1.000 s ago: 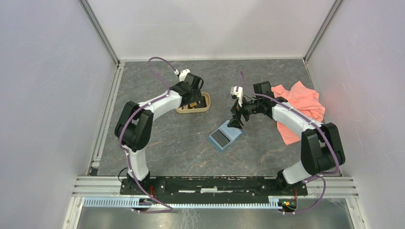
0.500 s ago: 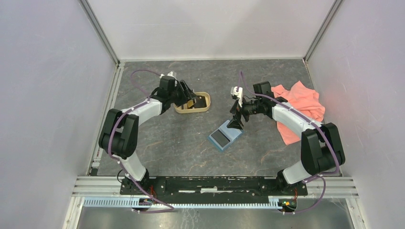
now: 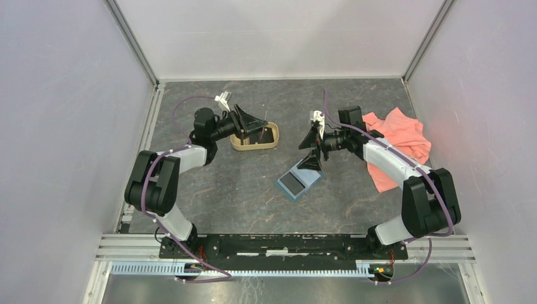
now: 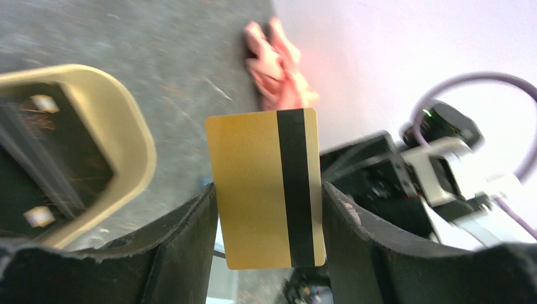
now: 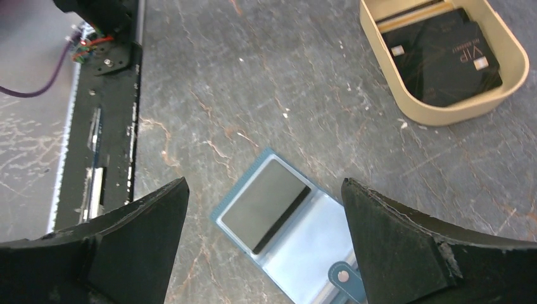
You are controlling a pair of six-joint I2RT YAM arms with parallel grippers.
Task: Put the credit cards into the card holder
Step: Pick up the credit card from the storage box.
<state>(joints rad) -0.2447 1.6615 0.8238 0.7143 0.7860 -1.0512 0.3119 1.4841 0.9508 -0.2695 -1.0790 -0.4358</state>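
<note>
Nearest you, the card holder (image 3: 299,180) lies open at the centre of the worktop (image 3: 221,190), and a dark card (image 5: 266,215) seems to sit in its near pocket. Just beyond, at 12 o'clock, your right hand (image 3: 311,154) hangs over it, spread wide and empty, and has tipped up slightly. Out at 11 o'clock, your left hand (image 3: 252,121) has lifted clear of the tan tray (image 3: 255,147) and swung back, grasping a gold card (image 4: 266,187) by its edges. Black cards (image 5: 443,60) remain in the tray. The pick looks done, and the carry toward 5 o'clock likely follows.
</note>
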